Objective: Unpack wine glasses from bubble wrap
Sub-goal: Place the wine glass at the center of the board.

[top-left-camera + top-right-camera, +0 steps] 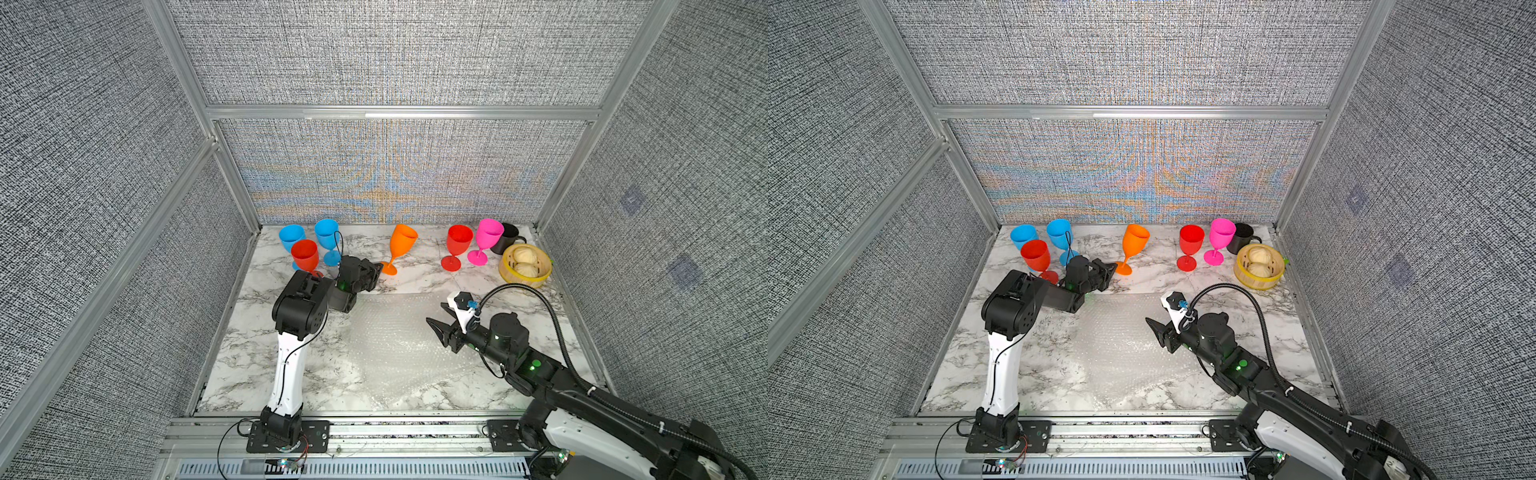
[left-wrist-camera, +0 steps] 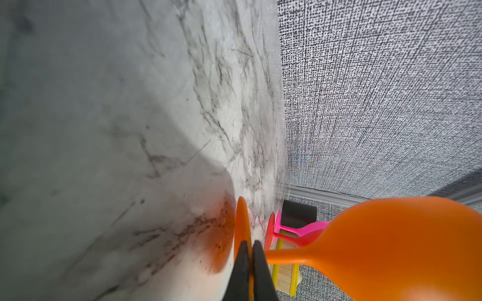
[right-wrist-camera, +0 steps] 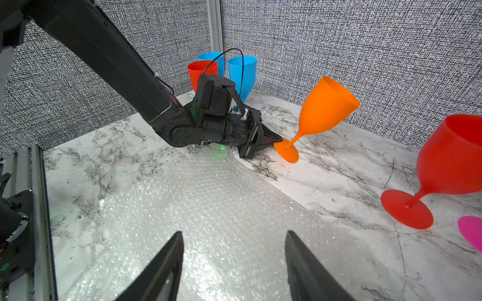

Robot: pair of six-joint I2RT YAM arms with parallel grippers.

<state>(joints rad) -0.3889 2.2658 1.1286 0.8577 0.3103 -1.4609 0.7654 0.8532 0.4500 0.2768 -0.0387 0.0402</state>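
Bubble wrap (image 1: 395, 345) lies flat on the tabletop (image 1: 249, 332), centre-front. Right gripper (image 3: 234, 233) hangs above it, jaws wide, nothing held. Farther back, left gripper (image 3: 277, 139) is pinched on the foot rim of the orange goblet (image 1: 402, 243), which is tilted. Far edge: blue goblets (image 1: 326, 232), red goblets (image 1: 459, 241) and pink goblet (image 1: 488, 235), all upright.

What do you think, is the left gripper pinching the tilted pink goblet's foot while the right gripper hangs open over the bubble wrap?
No: the left wrist view shows the left gripper pinching the foot of the tilted orange goblet. The right gripper hangs open over the bubble wrap.
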